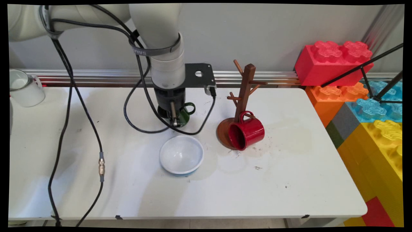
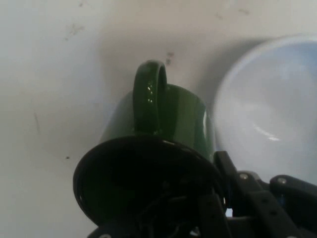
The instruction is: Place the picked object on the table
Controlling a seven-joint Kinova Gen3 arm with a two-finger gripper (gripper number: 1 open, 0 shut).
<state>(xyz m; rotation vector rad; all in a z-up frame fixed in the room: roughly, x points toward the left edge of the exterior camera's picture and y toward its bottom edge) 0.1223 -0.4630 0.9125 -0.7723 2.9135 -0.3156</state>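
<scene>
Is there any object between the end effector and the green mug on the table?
Nothing visible stands between them. The end effector is right at the rim of the green mug. The white bowl lies beside the mug, not between them.

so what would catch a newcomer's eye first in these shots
Probably the gripper down at a green mug near the table's middle, just behind a white bowl. Next, the red mug hanging by its handle from a peg of the wooden mug tree, right of centre. Bright giant toy bricks are stacked at the right edge.
</scene>
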